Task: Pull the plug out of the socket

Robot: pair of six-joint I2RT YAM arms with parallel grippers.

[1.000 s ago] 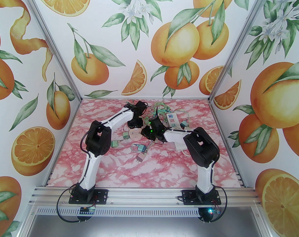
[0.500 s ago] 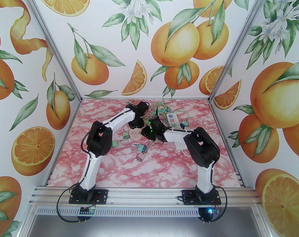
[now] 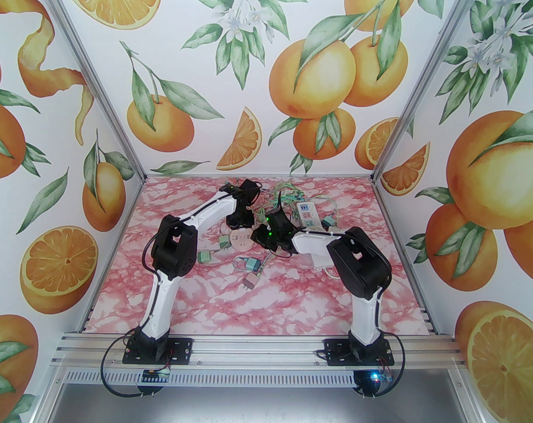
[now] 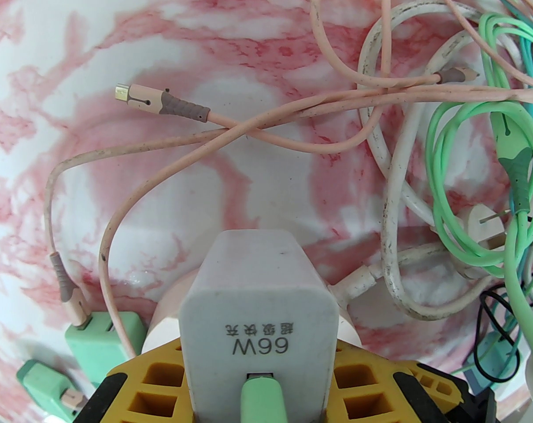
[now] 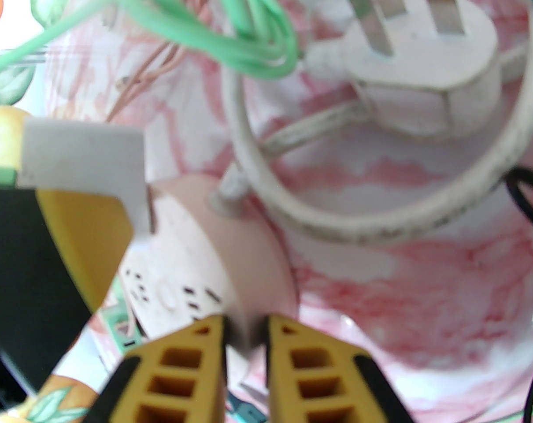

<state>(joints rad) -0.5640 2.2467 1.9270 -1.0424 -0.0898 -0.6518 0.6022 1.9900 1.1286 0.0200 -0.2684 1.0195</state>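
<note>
Left tool [image 4: 257,364]: closed narrow on the white charger plug [image 4: 257,289], one yellow finger against each flat side. It grips near the cable end, evidently so a pull can run straight along the prongs. Plug: between and just ahead of the left tool's fingers, seated on the round pink socket [image 4: 158,320] with no prongs showing; judged not yet withdrawn. Right tool [image 5: 244,324]: pinched onto the socket's near rim, apparently as an anchor so the light body does not lift with the plug. Mint cable [image 4: 257,395]: enters the plug's back between the left tool's fingers. Loose items beyond both tools on the marbled surface [image 4: 249,51]: pink cable [image 4: 161,99], green cable loops [image 5: 213,46], unplugged white three-pin plug [image 5: 425,77]; judged clear of the pull line.
</note>
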